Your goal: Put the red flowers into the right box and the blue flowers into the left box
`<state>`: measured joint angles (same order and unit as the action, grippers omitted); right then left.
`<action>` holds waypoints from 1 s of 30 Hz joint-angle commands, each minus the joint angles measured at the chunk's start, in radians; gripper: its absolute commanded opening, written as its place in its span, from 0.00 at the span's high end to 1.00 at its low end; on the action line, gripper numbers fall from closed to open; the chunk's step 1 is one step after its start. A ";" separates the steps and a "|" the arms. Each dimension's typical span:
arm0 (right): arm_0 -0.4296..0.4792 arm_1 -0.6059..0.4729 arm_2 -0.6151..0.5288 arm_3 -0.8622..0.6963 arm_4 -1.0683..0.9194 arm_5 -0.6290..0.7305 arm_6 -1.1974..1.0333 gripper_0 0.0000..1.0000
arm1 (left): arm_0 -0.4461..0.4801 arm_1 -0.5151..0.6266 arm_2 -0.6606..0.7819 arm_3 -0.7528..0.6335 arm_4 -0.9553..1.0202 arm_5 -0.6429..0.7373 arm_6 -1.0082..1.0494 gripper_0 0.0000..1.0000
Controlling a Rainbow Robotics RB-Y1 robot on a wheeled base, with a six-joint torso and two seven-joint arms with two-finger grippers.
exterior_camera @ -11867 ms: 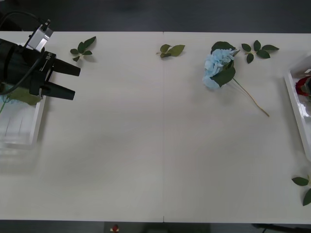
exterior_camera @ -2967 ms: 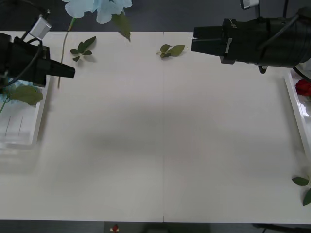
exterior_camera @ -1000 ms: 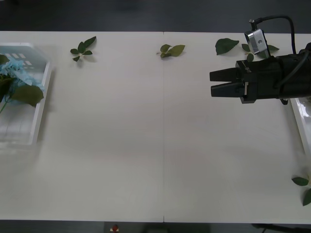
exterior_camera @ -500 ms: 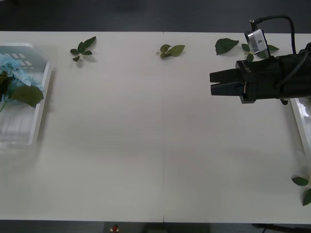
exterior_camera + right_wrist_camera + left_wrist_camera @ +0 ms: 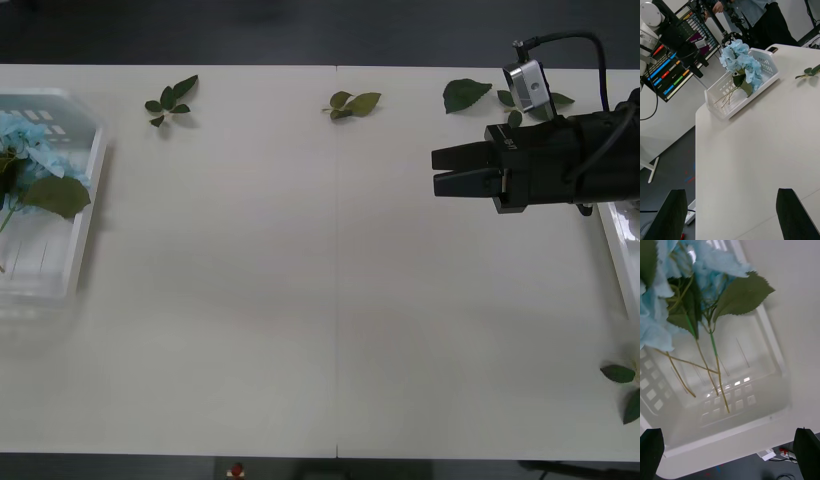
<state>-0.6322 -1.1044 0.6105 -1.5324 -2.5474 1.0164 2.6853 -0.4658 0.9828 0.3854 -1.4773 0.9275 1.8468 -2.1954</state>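
Blue flowers (image 5: 25, 150) lie in the left box (image 5: 82, 235); left gripper (image 5: 730, 461) wide open above, right gripper (image 5: 436, 172) empty, fingers slightly apart, so sorting looks complete.

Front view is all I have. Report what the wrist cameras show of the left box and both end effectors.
Observer: In the left wrist view, the blue flowers lie inside the left box, with their thin stems running along its floor.
Operator: Give me the left end effector.
Observer: The left end effector hangs above that box, open and holding nothing.
Operator: Now the right one.
Observer: The right end effector is slightly open and empty over bare table. Its camera faces the box from the side, where the blue heads rise above the rim.
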 commanded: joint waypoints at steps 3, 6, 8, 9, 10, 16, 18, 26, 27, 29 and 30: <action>-0.017 -0.023 -0.018 -0.018 0.001 -0.002 0.020 0.31 | -0.025 0.025 0.000 -0.055 0.266 0.008 -0.149 0.00; -0.017 -0.023 -0.018 -0.018 0.001 -0.002 0.020 0.31 | -0.025 0.025 -0.026 -0.057 0.430 -0.001 -0.224 0.00; -0.017 -0.023 -0.018 -0.018 0.001 -0.002 0.020 0.31 | -0.025 0.025 -0.069 -0.055 0.545 -0.029 -0.280 0.00; -0.017 -0.023 -0.018 -0.018 0.001 -0.002 0.020 0.31 | -0.023 0.025 -0.097 -0.057 0.605 -0.047 -0.311 0.00; -0.017 -0.023 -0.018 -0.018 0.001 -0.002 0.020 0.31 | -0.025 0.025 -0.126 -0.057 0.659 -0.066 -0.343 0.00; -0.017 -0.023 -0.018 -0.018 0.001 -0.002 0.020 0.31 | -0.023 0.025 -0.300 -0.093 0.883 -0.205 -0.510 0.00; -0.017 -0.023 -0.018 -0.018 0.001 -0.002 0.020 0.31 | -0.023 0.025 -0.355 -0.116 0.938 -0.251 -0.510 0.00; -0.017 -0.023 -0.018 -0.018 0.001 -0.002 0.020 0.31 | -0.025 0.025 -0.517 -0.209 1.071 -0.408 -0.510 0.00; -0.017 -0.023 -0.018 -0.018 0.001 -0.002 0.020 0.31 | -0.023 0.025 -0.527 -0.219 1.071 -0.423 -0.510 0.00; -0.017 -0.023 -0.018 -0.018 0.001 -0.002 0.020 0.31 | -0.025 0.025 -0.533 -0.232 1.068 -0.442 -0.510 0.00; -0.017 -0.023 -0.018 -0.018 0.001 -0.002 0.020 0.31 | -0.025 0.025 -0.533 -0.233 1.064 -0.445 -0.510 0.00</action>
<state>-0.6322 -1.1044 0.6105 -1.5323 -2.5470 1.0163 2.6853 -0.4659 0.9830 -0.1694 -1.6827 1.9890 1.4185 -2.7186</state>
